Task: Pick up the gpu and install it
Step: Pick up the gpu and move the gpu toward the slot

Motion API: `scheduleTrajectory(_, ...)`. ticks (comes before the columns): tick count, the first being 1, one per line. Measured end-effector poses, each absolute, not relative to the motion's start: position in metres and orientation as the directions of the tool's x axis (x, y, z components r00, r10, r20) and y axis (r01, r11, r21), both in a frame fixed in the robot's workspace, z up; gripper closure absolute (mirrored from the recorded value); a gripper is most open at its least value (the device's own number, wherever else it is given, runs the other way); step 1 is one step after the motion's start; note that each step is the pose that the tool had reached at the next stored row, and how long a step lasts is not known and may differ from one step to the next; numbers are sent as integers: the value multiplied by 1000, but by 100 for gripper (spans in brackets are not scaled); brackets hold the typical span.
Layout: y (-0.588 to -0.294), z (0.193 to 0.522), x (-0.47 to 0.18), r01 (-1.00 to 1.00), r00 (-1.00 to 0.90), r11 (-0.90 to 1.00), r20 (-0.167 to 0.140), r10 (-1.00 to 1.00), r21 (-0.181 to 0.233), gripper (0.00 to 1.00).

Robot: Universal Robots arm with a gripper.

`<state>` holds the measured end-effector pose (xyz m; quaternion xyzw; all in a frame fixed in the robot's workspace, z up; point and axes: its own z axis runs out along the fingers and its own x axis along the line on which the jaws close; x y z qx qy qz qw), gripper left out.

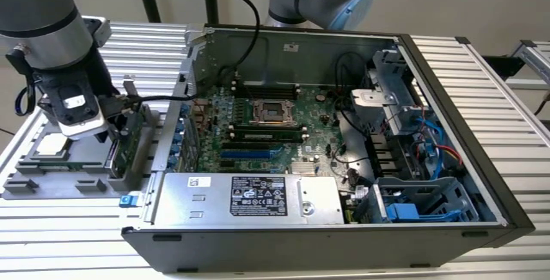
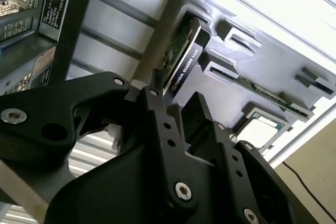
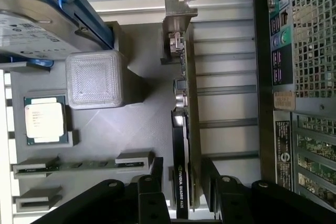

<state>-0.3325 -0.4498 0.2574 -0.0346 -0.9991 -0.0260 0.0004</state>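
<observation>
The gpu (image 1: 121,146) stands on edge in a slot of the grey parts tray (image 1: 38,180), at the exterior view's left beside the open computer case (image 1: 447,87). In both wrist views its green board, black cover and metal bracket show (image 3: 187,93) (image 2: 185,51). My gripper (image 1: 110,132) hangs right over the card. Its black fingers (image 3: 155,179) straddle the card's near end, one on each side, with narrow gaps left. The gripper (image 3: 182,170) (image 2: 176,103) is open. Blue expansion slots (image 1: 245,155) lie on the motherboard inside the case.
The tray also holds a square silver CPU chip (image 3: 46,120), a memory stick (image 3: 79,165) and a hard drive with blue rails (image 3: 37,19). The case's side wall (image 3: 283,103) rises close beside the card. A power supply (image 1: 249,197) sits at the case's front.
</observation>
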Motion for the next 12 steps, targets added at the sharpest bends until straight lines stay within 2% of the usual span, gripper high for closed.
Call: scheduleTrajectory(12, -450, 246, -332, 69, -998, 996, 3, 69, 52, 0)
